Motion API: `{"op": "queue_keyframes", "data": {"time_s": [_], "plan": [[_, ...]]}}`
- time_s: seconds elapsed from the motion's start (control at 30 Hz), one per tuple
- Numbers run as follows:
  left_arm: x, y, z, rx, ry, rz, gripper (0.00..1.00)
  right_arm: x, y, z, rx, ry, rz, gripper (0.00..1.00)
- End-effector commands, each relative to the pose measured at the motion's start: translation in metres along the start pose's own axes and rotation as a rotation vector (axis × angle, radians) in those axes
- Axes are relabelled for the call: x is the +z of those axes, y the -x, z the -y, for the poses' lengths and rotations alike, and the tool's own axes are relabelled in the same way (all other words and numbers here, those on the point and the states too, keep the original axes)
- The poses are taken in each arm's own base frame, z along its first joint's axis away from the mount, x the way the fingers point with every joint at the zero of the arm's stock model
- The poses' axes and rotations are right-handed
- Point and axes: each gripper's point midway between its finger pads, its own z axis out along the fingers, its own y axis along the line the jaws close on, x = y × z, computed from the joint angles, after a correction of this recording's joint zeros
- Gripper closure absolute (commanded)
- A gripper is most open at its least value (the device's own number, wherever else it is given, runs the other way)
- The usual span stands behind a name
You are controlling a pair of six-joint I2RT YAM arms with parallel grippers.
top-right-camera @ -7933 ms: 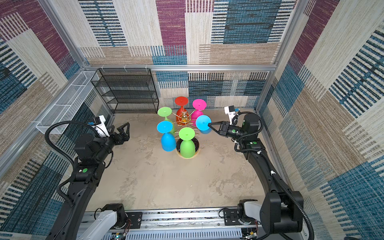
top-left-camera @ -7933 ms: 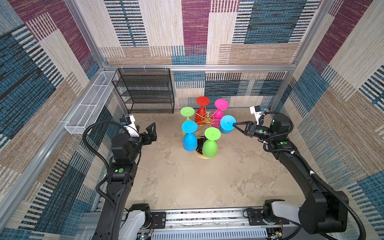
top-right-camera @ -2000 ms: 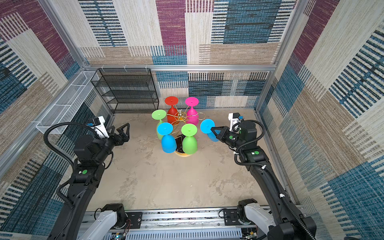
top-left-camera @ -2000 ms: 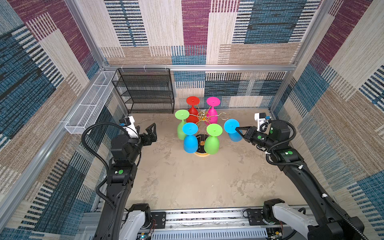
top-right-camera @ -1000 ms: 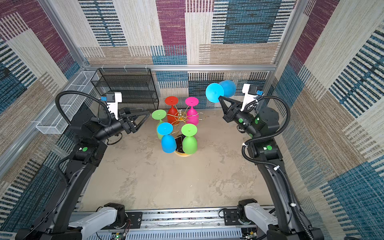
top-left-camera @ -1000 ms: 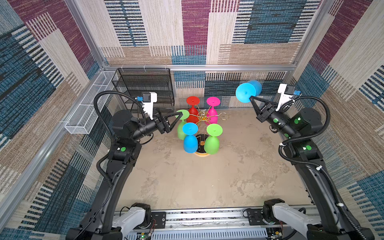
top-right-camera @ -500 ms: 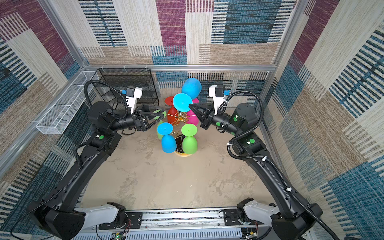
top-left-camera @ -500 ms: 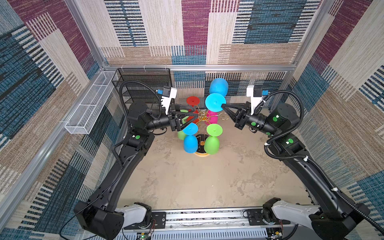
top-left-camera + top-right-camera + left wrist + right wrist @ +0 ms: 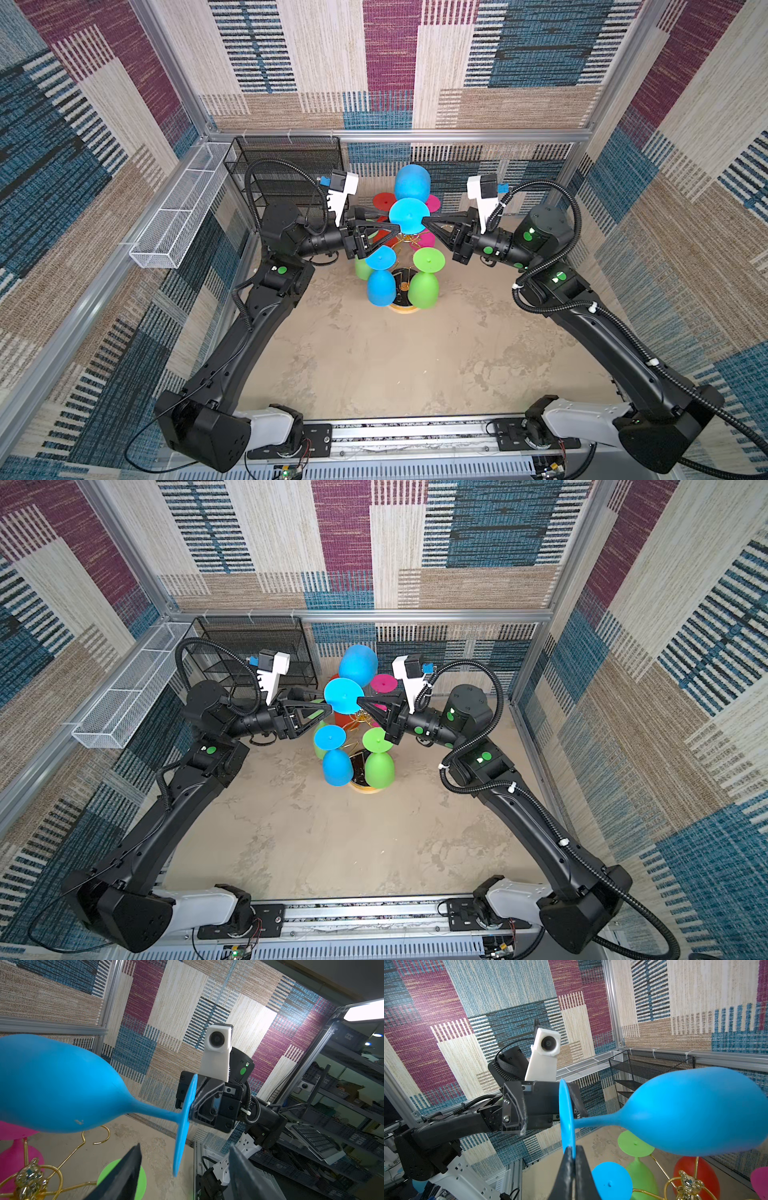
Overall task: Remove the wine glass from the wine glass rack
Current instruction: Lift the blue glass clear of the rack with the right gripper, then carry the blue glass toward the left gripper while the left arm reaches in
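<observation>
I count six glasses in all: one off the rack and five hanging on it upside down. The one off it is the blue wine glass (image 9: pixel 409 215), up in the air above the wine glass rack (image 9: pixel 400 286). It lies about level, bowl toward the back wall and flat round foot toward the camera head.

My right gripper (image 9: pixel 424 221) is pinched tight on the rim of that foot; the right wrist view shows its fingers (image 9: pixel 566 1165) pressed together on the thin disc. My left gripper (image 9: pixel 395 220) stands spread wide, one finger on either side of the foot's opposite edge. The left wrist view shows gaps on both sides, so it holds nothing.

On the rack hang a red glass (image 9: pixel 384 200), a pink glass (image 9: pixel 432 203), a front green glass (image 9: pixel 423 289), a rear green glass (image 9: pixel 363 269) and a second blue glass (image 9: pixel 380 286). All six look matte and opaque, with balloon-shaped bowls, thin stems and disc feet.

The rack is thin gold wire on a round black base with a gold rim. It stands on a mottled sandy table (image 9: pixel 374 365). There is one black mesh shelf (image 9: pixel 286 166) and one long white mesh basket (image 9: pixel 178 216).
</observation>
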Motion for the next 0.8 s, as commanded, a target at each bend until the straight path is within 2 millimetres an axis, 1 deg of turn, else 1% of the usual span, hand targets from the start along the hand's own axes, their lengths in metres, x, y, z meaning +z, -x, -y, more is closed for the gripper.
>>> {"op": "queue_keyframes", "data": {"time_s": [0.0,0.07,0.4,0.47,0.53,0.63,0.7,0.77], "plan": [[0.001,0.006,0.006,0.018,-0.035,0.021,0.40,0.002,0.008,-0.009,-0.012,0.042,0.028,1.00],[0.002,0.008,0.007,0.013,-0.048,0.020,0.48,0.004,0.006,-0.007,-0.002,0.040,0.025,1.00],[0.006,0.007,0.005,-0.021,-0.088,0.017,0.67,0.010,0.001,-0.001,0.021,0.038,0.017,1.00],[0.006,0.007,0.005,-0.026,-0.092,0.017,0.74,0.011,-0.001,0.000,0.025,0.038,0.014,1.00],[0.006,0.008,0.004,-0.030,-0.087,0.018,0.85,0.013,-0.002,0.000,0.029,0.039,0.011,1.00],[0.006,0.007,0.004,-0.035,-0.085,0.019,0.94,0.015,-0.004,0.001,0.031,0.041,0.006,1.00],[0.005,0.008,0.005,-0.034,-0.083,0.022,0.99,0.015,-0.004,0.001,0.032,0.043,0.004,1.00],[0.005,0.010,0.004,-0.036,-0.077,0.029,1.00,0.016,-0.005,0.001,0.032,0.039,0.003,1.00]]}}
